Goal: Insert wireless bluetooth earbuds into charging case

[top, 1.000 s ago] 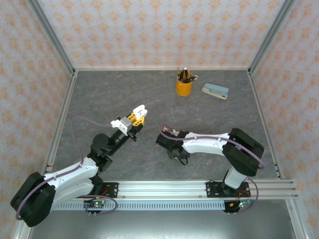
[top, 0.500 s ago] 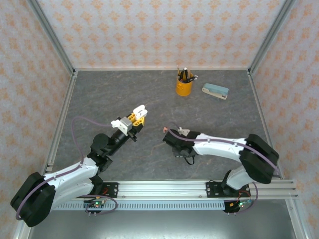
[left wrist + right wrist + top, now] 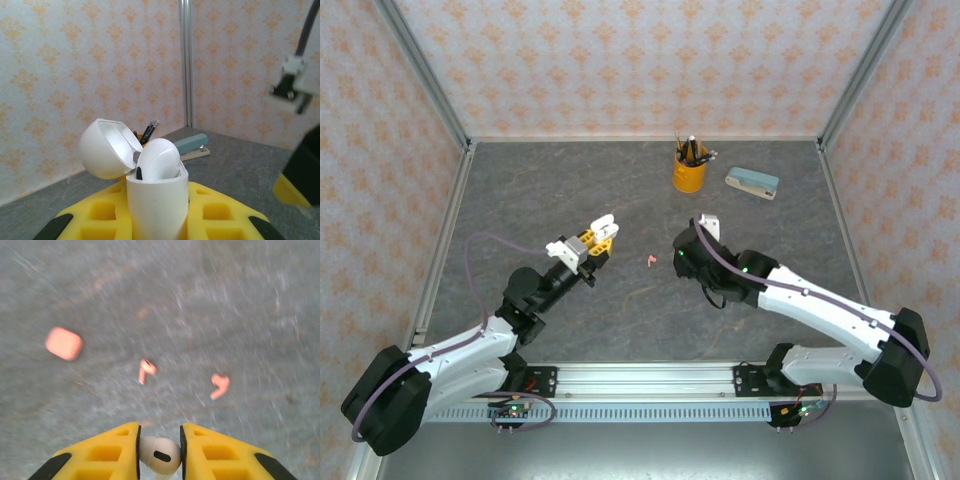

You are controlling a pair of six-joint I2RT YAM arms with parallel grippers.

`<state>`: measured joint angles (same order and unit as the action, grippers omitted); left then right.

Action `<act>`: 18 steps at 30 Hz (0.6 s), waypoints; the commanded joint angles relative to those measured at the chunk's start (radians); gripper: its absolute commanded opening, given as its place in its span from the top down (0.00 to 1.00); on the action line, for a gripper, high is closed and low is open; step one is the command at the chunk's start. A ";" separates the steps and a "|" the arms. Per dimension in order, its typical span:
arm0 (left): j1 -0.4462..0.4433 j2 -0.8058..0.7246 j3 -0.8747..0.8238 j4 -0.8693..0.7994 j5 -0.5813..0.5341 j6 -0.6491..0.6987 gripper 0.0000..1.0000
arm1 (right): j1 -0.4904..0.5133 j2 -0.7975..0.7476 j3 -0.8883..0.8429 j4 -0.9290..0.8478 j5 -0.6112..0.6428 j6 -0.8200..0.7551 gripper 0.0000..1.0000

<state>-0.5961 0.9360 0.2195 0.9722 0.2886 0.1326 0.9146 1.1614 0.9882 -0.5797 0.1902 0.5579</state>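
Right hand (image 3: 159, 432) swung rightward, clamped on a white earbud (image 3: 161, 455); left hand (image 3: 598, 236) clamps the case (image 3: 157, 197).

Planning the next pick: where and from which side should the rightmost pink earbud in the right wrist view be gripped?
Probably its rounded head, from straight above. The pink earbud lies flat on the table, stem angled down-left, well apart from the other earbud, so a crosswise pinch can straddle the bulb; the thin stem offers little to pinch.
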 commanded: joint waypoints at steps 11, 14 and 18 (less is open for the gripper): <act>-0.008 0.076 0.098 0.031 0.154 0.013 1.00 | -0.006 0.064 0.305 0.201 -0.042 -0.380 0.75; -0.009 0.110 0.124 0.064 0.175 0.002 1.00 | -0.006 0.066 0.301 0.251 -0.078 -0.414 0.75; -0.008 0.158 0.155 0.104 0.195 -0.014 1.00 | -0.007 0.066 0.288 0.308 -0.119 -0.455 0.75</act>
<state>-0.5961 1.0744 0.3325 0.9890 0.4416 0.1291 0.9127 1.2335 1.2716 -0.3546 0.1127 0.1688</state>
